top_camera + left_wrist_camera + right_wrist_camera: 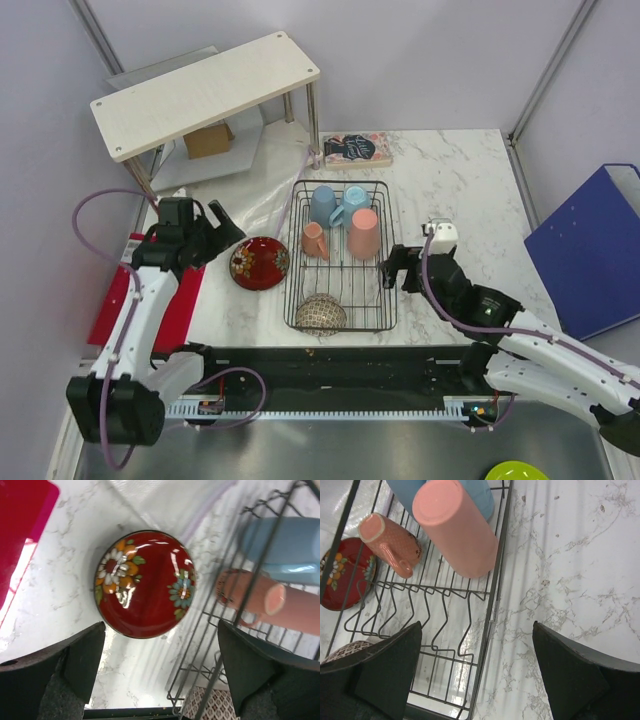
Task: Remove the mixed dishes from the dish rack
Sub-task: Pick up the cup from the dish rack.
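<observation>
Looking on: left gripper (160, 672) gapes empty above the red plate (145, 582), right gripper (477, 675) gapes empty near the pink tumbler (455, 527), prob. light, slick, chippable; pinch across its body.

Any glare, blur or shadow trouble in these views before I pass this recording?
Left wrist: white glare streaks on the glossy dark red plate, though its flowers stay readable; the near wires of the dish rack look slightly soft. Right wrist: sharp on the salmon-pink tumbler, with striped wire shadows across the marble table. Top external: even light, no blur.
</observation>
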Tool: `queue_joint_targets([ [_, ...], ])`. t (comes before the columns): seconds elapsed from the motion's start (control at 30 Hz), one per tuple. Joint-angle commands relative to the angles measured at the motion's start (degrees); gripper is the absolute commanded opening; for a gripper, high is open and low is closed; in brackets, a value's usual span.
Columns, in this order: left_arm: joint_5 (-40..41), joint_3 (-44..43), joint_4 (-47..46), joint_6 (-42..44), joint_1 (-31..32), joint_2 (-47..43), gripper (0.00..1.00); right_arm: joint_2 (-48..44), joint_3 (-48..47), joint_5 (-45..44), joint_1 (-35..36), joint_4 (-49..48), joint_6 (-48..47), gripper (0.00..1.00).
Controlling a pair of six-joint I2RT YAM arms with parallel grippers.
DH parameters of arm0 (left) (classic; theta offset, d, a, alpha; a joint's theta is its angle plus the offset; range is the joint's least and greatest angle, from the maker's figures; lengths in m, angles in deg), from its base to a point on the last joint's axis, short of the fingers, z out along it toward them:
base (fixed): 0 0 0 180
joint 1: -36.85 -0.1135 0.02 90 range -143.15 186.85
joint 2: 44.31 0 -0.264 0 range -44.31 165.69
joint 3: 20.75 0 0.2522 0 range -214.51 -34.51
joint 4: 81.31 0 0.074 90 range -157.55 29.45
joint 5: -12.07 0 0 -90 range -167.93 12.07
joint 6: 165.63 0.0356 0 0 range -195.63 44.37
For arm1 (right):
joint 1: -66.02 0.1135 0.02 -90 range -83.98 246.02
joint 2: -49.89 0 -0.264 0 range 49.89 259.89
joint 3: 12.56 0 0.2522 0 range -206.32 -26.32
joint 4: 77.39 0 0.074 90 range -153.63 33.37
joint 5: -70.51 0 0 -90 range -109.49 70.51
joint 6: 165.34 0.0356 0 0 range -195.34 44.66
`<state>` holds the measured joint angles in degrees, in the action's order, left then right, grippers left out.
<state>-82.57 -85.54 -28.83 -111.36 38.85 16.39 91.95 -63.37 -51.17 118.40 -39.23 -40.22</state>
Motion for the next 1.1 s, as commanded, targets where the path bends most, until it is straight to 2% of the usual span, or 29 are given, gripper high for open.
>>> queue_joint_targets([
  [0.0, -5.17, 1.01, -0.39, 3.12, 2.92, -9.78, 0.99, 3.55, -3.37, 1.37, 0.09, -2.87, -2.24, 0.98],
  [0.17, -15.64, 4.61, -5.14, 2.50, 4.68, -13.77, 0.99, 4.43, -3.54, 2.49, 0.18, -10.67, -4.17, 0.98],
  [0.3, -13.64, 6.37, -6.72, 3.91, 7.49, -16.40, 1.00, 11.27, -10.12, 1.63, 0.18, -9.82, -9.70, 0.98],
  [0.47, -12.67, 10.50, -9.10, 4.52, 9.16, -23.95, 0.99, 26.12, -20.75, -2.24, 0.09, -7.35, -14.19, 0.98],
  [0.63, -11.70, 12.08, -8.66, 5.67, 11.97, -25.46, 0.99, 36.75, -26.39, -4.96, 0.18, -7.09, -16.13, 0.98],
  [0.87, -10.21, 12.00, -8.92, 6.19, 14.35, -25.73, 0.99, 39.76, -28.77, -8.92, -0.08, -7.88, -16.74, 0.98],
  [1.07, -10.04, 12.70, -10.24, 6.11, 14.70, -24.32, 1.00, 43.45, -29.47, -8.93, -2.63, -7.70, -17.89, 0.98],
])
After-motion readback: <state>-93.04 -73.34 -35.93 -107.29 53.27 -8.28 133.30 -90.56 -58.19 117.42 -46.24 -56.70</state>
